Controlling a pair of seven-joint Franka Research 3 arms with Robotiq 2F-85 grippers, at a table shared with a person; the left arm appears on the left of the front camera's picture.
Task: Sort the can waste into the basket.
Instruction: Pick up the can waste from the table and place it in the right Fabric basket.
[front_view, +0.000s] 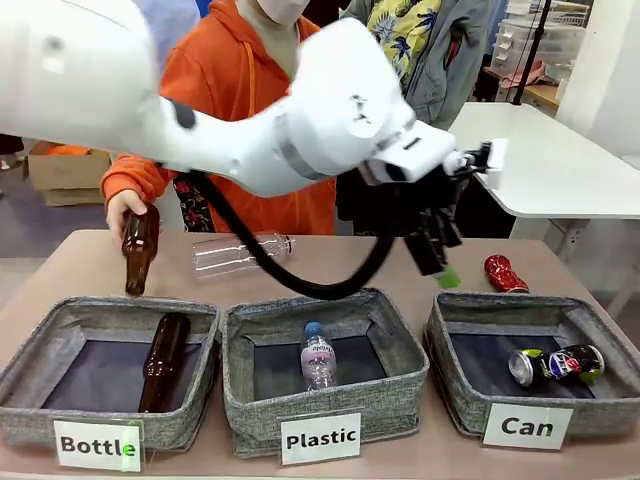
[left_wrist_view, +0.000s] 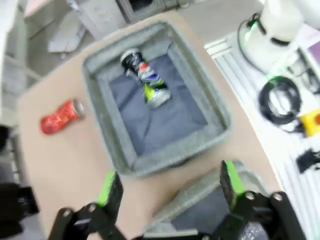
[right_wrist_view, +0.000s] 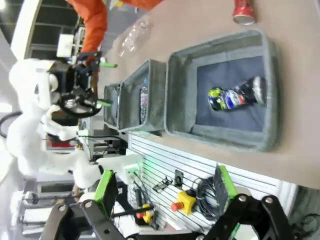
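Tan worktop (front_view: 60, 270) carries 3 grey bins in a row along its near edge: "Bottle" bin (front_view: 30, 425), "Plastic" bin (front_view: 250, 410), "Can" basket (front_view: 460, 395). Behind them lie 1 crushed red can (front_view: 504, 273) and 1 clear plastic bottle (front_view: 240, 253).

My left arm (front_view: 300, 130): glossy white rounded shells, grey band (front_view: 290, 150) at one joint, small dark logo (front_view: 357, 107), thick black cable (front_view: 320, 293) looped below. My left gripper (left_wrist_view: 169, 184): black, bolted links, bright green pads (left_wrist_view: 107, 187). My right gripper (right_wrist_view: 165, 184): same black links, same green pads.

Grey "Can" basket (front_view: 447, 360) with dark printed can (front_view: 556, 363) on its side; crushed red can (front_view: 504, 273) outside, behind.
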